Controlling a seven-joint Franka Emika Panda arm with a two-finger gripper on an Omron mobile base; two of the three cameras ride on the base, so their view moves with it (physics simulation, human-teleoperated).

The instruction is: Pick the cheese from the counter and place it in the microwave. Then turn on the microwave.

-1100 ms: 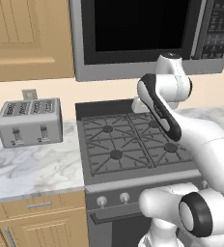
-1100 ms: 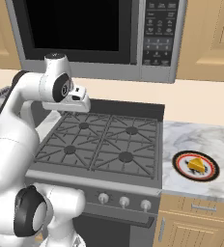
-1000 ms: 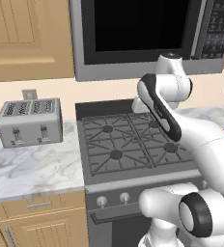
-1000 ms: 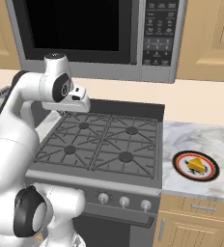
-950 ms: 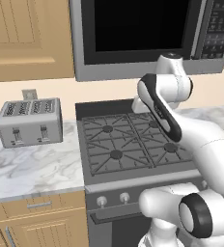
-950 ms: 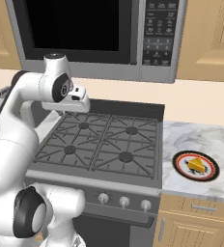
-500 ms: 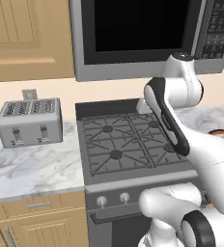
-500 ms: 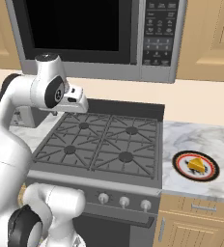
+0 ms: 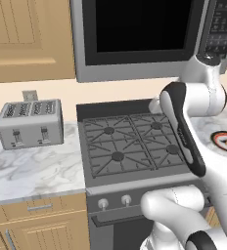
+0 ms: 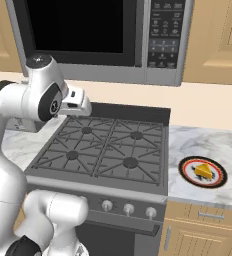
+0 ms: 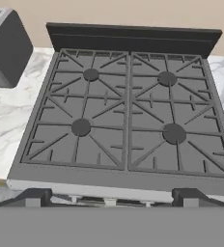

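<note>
Yellow-orange and wedge-shaped, the small block of cheese (image 10: 203,171) lies on the round dark plate with a red rim (image 10: 190,178). We see this plate on the white-grey marble counter (image 10: 203,145), just to the right of the black gas stove with grates (image 10: 106,150). In the right base view the cheese's long side runs left to right, and its thin end seems to point left, toward the stove. Our two-finger gripper (image 11: 109,198) hangs high over the stove's front edge, well away from the cheese. Its dark fingertips (image 11: 33,197) stand wide apart with nothing between them. Above the stove hangs the big grey microwave with a black glass door (image 10: 78,25), and that door is shut. Left of the stove stands a silver four-slot toaster (image 9: 31,122).
</note>
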